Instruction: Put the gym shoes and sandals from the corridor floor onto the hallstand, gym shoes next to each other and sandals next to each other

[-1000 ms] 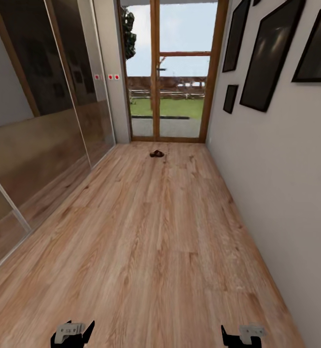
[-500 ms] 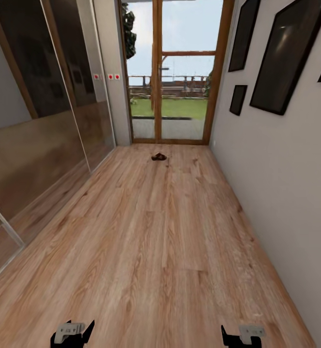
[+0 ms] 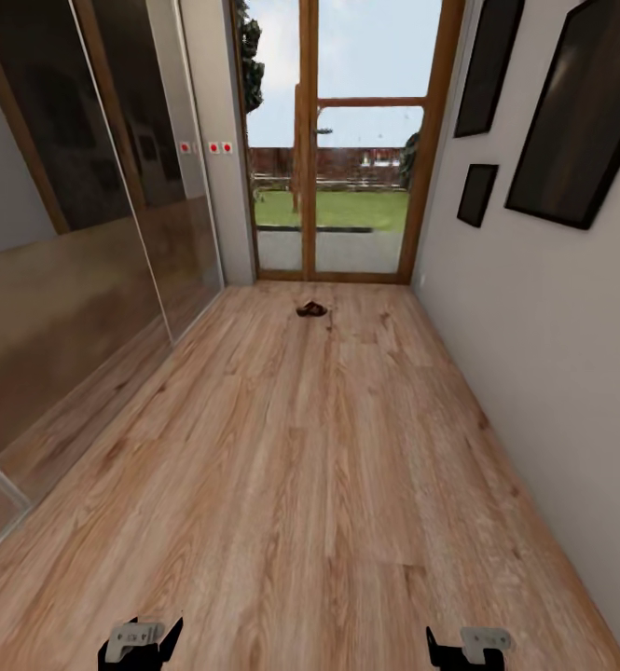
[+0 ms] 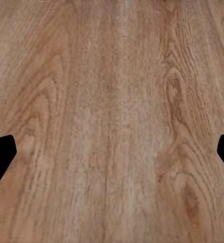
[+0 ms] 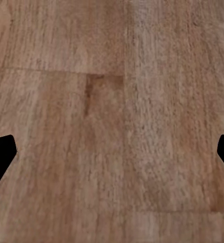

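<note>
**Rolling toward the far sandal**

The view has advanced along the corridor floor [image 3: 310,485]; a dark shape, probably a sandal [image 3: 311,309], lies at twelve o'clock near the glass door [image 3: 347,149]. Left gripper [image 3: 142,643] and right gripper [image 3: 465,648] hang empty, jaws wide.

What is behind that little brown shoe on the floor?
Behind the sandal stands a wooden-framed glass door, with grass and a fence outside. The sandal is too small to tell what it hides.
</note>
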Tool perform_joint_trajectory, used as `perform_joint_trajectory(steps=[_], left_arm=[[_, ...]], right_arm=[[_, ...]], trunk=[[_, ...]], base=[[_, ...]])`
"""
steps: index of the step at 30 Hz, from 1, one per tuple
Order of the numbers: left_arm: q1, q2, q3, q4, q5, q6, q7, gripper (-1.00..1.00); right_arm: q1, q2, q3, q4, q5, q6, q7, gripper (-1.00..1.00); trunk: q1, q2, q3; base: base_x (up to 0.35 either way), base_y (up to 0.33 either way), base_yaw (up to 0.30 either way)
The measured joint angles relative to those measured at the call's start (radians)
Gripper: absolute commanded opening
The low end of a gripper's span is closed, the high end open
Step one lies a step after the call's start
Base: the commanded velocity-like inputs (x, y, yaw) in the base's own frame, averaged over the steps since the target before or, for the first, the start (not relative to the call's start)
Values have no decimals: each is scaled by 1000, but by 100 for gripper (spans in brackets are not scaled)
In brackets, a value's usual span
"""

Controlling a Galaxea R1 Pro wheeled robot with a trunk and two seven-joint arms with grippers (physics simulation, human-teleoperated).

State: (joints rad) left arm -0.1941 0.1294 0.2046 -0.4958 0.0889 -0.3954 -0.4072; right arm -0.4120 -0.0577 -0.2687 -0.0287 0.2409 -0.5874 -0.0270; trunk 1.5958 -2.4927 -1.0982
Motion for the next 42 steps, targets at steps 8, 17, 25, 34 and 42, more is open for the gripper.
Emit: perform_joint_trajectory(steps=[8,17,25,34,42], left_arm=[[0,-1,0,1,0,0,0,100],[0,-2,0,1,-1,0,0,100],[0,-3,-2,2,-3,0,0,100],[0,-3,-2,4,-4,0,0,100],[0,-3,-4,33,-8,0,0,100]], right_arm=[[0,14,-2,-9,-3,-1,1,100],[0,11,-2,-11,-2,-4,-1,100],[0,5,0,-11,0,-5,0,100],[0,4,1,-11,2,-5,2,100],[0,3,-1,-11,1,-5,-1,100]], trunk=[[0,0,0],[0,0,0],[0,0,0],[0,0,0],[0,0,0]], base=[[340,103,0],[340,103,0],[340,101,0],[340,89,0],[340,14,0]])
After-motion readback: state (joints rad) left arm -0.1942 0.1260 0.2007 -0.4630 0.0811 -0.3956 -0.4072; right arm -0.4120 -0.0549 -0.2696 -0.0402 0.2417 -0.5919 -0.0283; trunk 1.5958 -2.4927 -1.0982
